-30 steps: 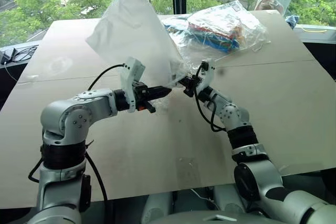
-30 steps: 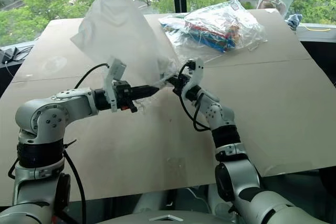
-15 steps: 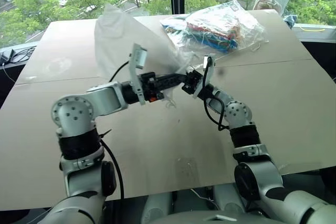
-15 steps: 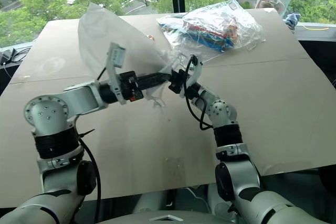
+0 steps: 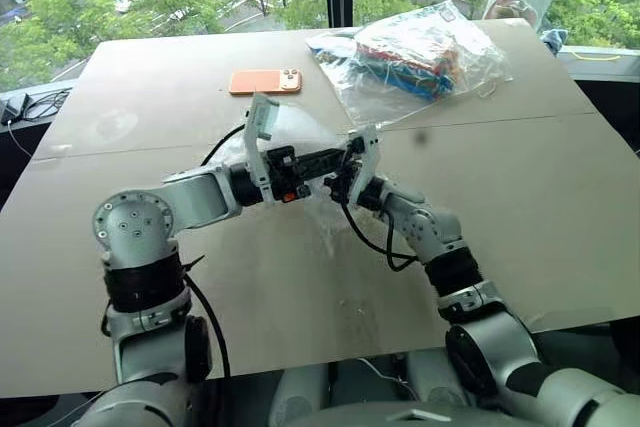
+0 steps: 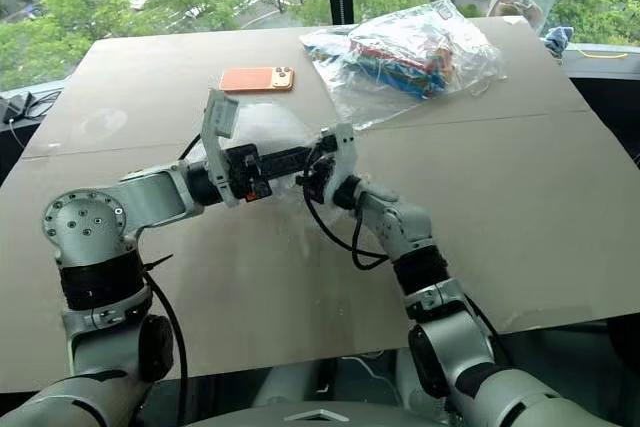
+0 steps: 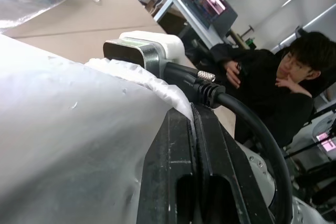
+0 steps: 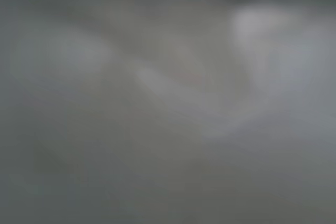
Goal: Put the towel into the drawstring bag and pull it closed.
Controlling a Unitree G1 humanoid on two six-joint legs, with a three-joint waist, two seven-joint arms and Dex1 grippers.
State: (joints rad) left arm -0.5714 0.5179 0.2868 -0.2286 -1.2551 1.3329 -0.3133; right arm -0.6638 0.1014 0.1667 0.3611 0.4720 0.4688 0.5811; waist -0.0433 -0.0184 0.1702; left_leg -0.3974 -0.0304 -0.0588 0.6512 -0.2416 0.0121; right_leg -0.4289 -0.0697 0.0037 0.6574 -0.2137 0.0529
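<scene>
While both arms meet just left of frame centre in the head views, you have the drawstring bag [image 5: 290, 137] gathered low between them, a pale translucent heap resting on or just above the table [image 5: 520, 207] behind the left forearm. Left gripper [image 5: 335, 159]: fingers pressed together, and in the left wrist view thin white film of the bag is caught between them [image 7: 178, 145]. Right gripper [image 5: 340, 185]: sits almost tip to tip with the left one; its fingers are nearly together, but whether they pinch cord, film or nothing cannot be told, and the right wrist view gives no detail. Towel: not distinguishable; it may be inside the heap, so confirm that before tightening. Judged step: closing the mouth. To do it well, hold the left pinch firm on the hem as an anchor, get the right fingers onto the cord alone rather than the film, then draw the hands apart along the line of the cord, slowly, watching for the mouth to pucker. Orientation: the bag is crumpled, so its long axis is uncertain; the bulk runs from the grippers toward upper left of frame, mouth end apparently at the grippers. Bystanders: orange phone [image 5: 265, 81] upper left of centre, clear plastic bag of colourful items [image 5: 420, 52] upper right, both well apart from the work.
</scene>
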